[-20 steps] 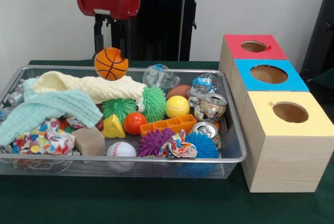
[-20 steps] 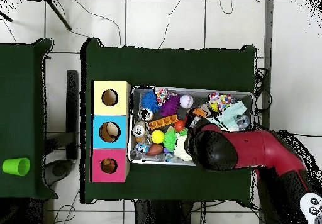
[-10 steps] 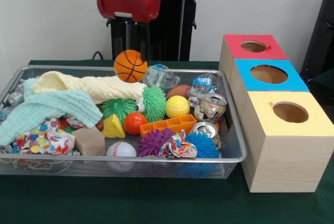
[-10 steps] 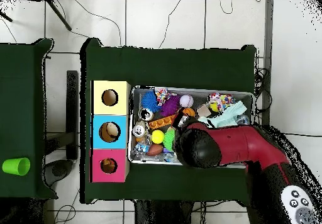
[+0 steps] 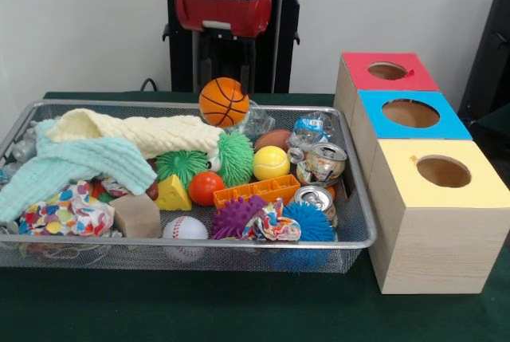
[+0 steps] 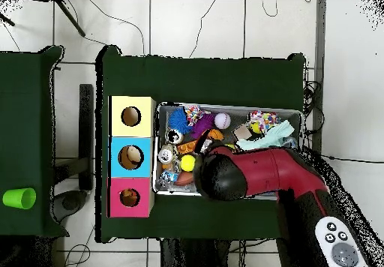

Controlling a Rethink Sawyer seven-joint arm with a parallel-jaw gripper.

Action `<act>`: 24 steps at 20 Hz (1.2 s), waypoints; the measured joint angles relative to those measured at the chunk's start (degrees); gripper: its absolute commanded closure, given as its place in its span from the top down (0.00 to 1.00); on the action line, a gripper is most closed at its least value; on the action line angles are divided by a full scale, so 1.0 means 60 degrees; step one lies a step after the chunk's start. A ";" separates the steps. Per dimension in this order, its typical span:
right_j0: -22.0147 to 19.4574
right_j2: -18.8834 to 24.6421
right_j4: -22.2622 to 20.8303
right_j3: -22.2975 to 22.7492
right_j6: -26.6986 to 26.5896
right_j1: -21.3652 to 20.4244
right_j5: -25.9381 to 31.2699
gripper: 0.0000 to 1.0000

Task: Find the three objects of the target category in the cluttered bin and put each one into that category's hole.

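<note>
My pincer (image 5: 224, 79) is clamped on the little orange basketball (image 5: 224, 102), which hangs clear above the wire bin's (image 5: 360, 234) far rim, over the cream knitted cloth (image 5: 135, 131) and the crumpled plastic bottle (image 5: 253, 117). Below, the yellow tennis ball (image 5: 271, 163) and the white baseball (image 5: 185, 228) lie among the clutter. Beside the bin stand the red-topped box (image 5: 388, 71), blue-topped box (image 5: 410, 113) and yellow-topped box (image 5: 443, 173).

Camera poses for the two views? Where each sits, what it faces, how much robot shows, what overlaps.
Front view: across the table, facing the wire mesh bin; shows the red and black arm and its tool gripping the small orange basketball.
Overhead view: above, looking straight down on the green table; the arm covers part of the bin.
Shared: bin, arm, wooden box with red, blue and yellow tops.
</note>
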 measured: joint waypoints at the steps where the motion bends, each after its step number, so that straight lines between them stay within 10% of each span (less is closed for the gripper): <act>1: 0.0033 -0.0045 0.0000 0.0001 0.0000 0.0014 -0.0004 1.00; 24: 0.0538 -0.1139 0.0116 -0.0003 0.0000 0.0776 -0.0930 1.00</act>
